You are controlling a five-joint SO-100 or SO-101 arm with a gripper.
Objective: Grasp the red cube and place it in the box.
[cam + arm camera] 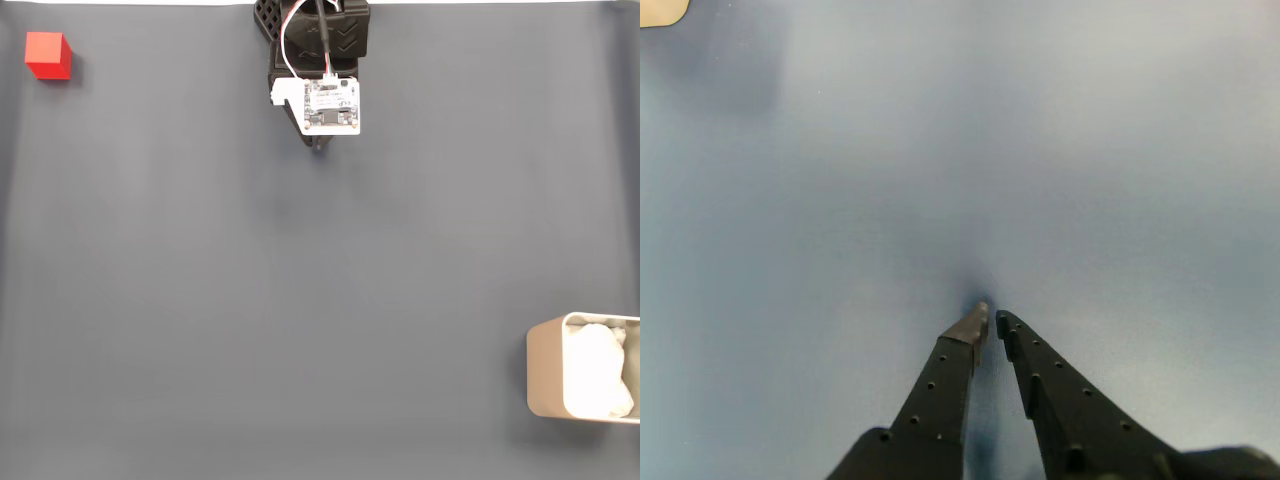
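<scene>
Red cube (48,55) at the fixed view's top-left corner, on the grey mat (300,300), box (545,380) at lower right — well apart, gripper (992,318) empty, jaws nearly closed — tips almost touching, near the mat.
</scene>
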